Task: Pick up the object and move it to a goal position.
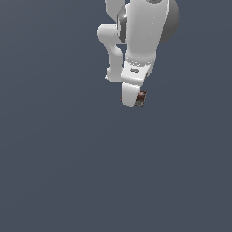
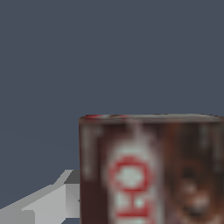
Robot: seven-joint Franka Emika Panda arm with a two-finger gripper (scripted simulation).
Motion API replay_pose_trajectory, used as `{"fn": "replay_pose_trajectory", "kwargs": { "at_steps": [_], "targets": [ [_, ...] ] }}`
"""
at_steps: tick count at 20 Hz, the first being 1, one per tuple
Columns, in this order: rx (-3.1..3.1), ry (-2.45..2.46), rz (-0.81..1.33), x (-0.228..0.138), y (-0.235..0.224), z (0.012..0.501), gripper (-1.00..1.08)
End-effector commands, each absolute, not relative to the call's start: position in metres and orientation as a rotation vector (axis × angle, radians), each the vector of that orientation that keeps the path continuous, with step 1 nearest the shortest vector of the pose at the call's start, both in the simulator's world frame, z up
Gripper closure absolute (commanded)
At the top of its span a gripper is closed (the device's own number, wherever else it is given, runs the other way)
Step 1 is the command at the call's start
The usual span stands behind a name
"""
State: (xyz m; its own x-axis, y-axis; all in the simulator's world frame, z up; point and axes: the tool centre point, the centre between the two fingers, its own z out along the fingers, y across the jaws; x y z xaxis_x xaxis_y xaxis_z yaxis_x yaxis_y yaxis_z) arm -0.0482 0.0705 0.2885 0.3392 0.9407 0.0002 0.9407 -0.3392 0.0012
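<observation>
Gripper (image 1: 132,100) pointed down at the tip of the arm (image 1: 140,41); box (image 1: 141,98) tucked right at the fingertips, showing past the near finger on the exterior view's right. Filling much of the wrist view, box (image 2: 151,170) close against one pale finger (image 2: 48,199). Jaws probably clamped on the box, though finger contact on both sides not visible, so cannot tell for sure. Long axis of the box not readable here. No gap between box and gripper to close. Floor (image 1: 54,158) around the gripper plain grey; whether the box is lifted off it unclear. No goal marker visible. Count: one arm, one gripper, one box.
</observation>
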Motion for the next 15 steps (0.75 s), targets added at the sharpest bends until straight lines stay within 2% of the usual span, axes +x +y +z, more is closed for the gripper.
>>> {"fn": "replay_pose_trajectory", "kwargs": {
  "at_steps": [1, 8, 15],
  "targets": [
    [2.571, 1.806, 0.0, -0.053, 0.071, 0.306, 1.08],
    [2.572, 1.805, 0.001, -0.058, 0.071, 0.335, 1.08],
    [2.573, 1.803, 0.0, -0.057, 0.071, 0.336, 1.08]
  ]
}}
